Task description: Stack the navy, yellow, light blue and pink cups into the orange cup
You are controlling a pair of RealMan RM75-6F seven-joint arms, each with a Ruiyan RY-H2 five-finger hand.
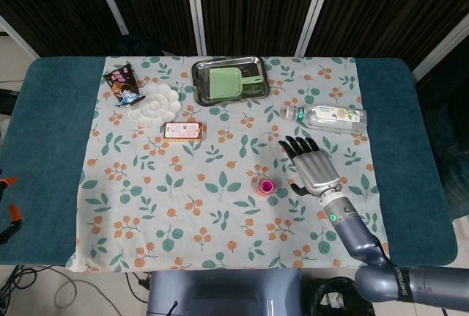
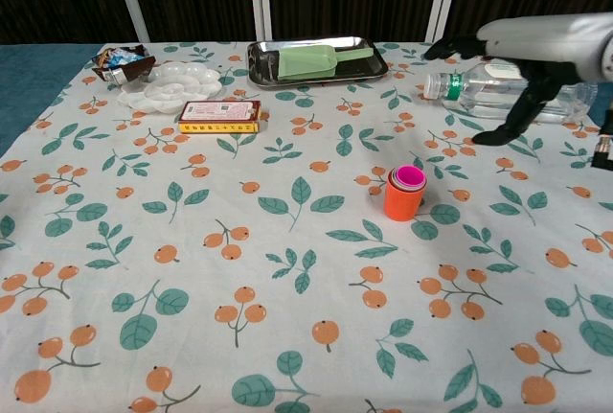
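Right hand (image 1: 315, 171) sits lower right of centre in head view, fingers spread wide, holding nothing, clear of the cup stack beside it. Orange cup (image 2: 403, 198) stands upright mid-frame on the cloth (image 2: 192, 240) w/ pink cup (image 2: 411, 177) nested flush at top, other rims just showing round it. Further back: bottle (image 1: 330, 117) on its side, tray (image 1: 229, 80) w/ green scoop at upper centre.

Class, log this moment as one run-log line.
right hand: open, clear of cups | pink cup: nested in orange cup | left hand: open, at left edge of view
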